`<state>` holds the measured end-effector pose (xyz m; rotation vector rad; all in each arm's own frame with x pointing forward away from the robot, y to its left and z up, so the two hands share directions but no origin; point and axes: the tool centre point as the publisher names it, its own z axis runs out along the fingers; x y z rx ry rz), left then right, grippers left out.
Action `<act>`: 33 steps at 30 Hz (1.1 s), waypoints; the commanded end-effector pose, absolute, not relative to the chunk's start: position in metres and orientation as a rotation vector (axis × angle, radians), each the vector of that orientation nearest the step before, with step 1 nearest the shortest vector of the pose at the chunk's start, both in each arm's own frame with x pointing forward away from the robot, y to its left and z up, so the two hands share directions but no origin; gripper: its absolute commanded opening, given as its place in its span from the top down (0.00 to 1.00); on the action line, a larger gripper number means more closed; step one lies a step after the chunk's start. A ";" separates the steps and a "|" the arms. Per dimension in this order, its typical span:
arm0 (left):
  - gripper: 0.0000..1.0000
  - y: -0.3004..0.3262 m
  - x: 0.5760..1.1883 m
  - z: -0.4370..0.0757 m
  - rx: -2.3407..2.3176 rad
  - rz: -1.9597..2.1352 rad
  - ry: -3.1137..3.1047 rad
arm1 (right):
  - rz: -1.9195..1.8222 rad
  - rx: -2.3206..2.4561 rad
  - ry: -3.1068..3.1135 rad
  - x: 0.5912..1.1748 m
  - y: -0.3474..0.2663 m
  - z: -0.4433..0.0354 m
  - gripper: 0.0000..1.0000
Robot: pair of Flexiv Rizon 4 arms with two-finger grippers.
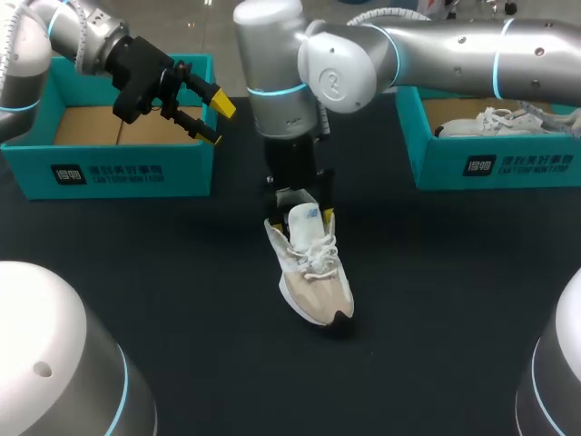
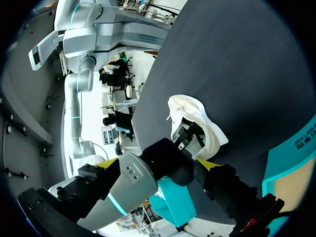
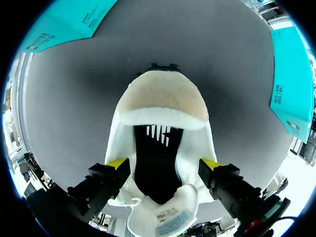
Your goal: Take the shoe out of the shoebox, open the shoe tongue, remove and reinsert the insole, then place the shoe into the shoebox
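Observation:
A white and beige shoe [image 1: 313, 272] lies on the black table [image 1: 182, 272], toe toward the front edge. My right arm reaches to the middle, and its gripper [image 1: 296, 202] hangs over the heel. In the right wrist view this gripper [image 3: 164, 163] is open, with a yellow tip on either side of the shoe [image 3: 163, 98]. The white tongue [image 3: 165, 215] is folded back and the dark inside [image 3: 155, 163] is exposed. My left gripper [image 1: 216, 121] hovers open and empty above the left teal shoebox [image 1: 118, 173]. The left wrist view shows its gripper [image 2: 158, 164] pointing toward the shoe [image 2: 197, 118] and my right arm.
A second teal shoebox [image 1: 508, 163] stands at the back right with another white shoe [image 1: 495, 123] in it. The left shoebox shows bare cardboard inside. Both boxes, the left shoebox [image 3: 69, 19] and the right shoebox [image 3: 291, 84], flank the shoe in the right wrist view.

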<state>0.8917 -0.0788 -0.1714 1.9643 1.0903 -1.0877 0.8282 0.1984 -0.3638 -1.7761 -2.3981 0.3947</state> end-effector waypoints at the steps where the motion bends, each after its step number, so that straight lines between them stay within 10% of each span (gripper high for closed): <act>1: 0.00 -0.078 0.891 -0.171 1.968 -1.085 1.090 | 0.391 -1.791 -2.410 0.825 0.197 -0.354 0.00; 33: 0.00 -0.078 0.891 -0.171 1.968 -1.085 1.090 | 0.413 -1.829 -2.405 0.820 0.195 -0.331 0.00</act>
